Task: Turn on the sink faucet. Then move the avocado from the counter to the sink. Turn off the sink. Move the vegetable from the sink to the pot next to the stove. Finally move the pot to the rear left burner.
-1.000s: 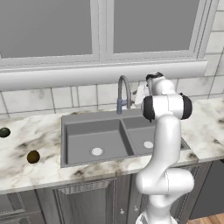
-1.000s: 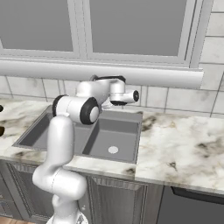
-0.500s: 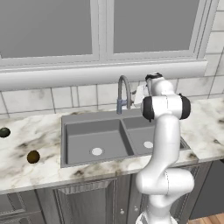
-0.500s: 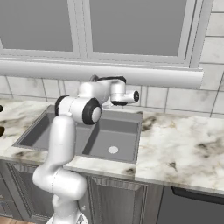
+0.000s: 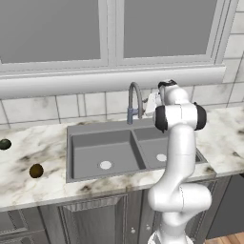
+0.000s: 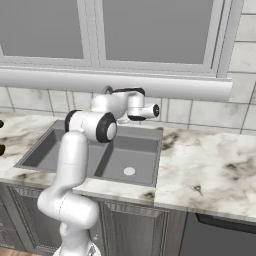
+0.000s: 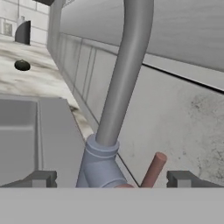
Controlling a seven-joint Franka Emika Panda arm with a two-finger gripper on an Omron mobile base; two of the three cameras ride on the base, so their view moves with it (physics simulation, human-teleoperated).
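The grey gooseneck sink faucet [image 5: 135,101] stands behind the double-basin sink [image 5: 90,150]. In the hand view its stem [image 7: 127,74] rises right in front of me, and a small reddish-brown side lever [image 7: 153,169] sticks out beside its base. My gripper [image 7: 112,179] is open, with one fingertip [image 7: 41,178] on each side of the faucet base and lever; from the left base it hangs at the faucet's right side [image 5: 150,102]. No water is running. The brownish-olive avocado [image 5: 36,170] lies on the marble counter [image 5: 47,183] left of the sink.
A darker green-black ball [image 5: 5,144] lies further back on the left counter, also seen far off along the wall [image 7: 22,65]. Tiled wall and window sill rise close behind the faucet. Open counter [image 6: 210,160] stretches right of the sink [image 6: 125,150].
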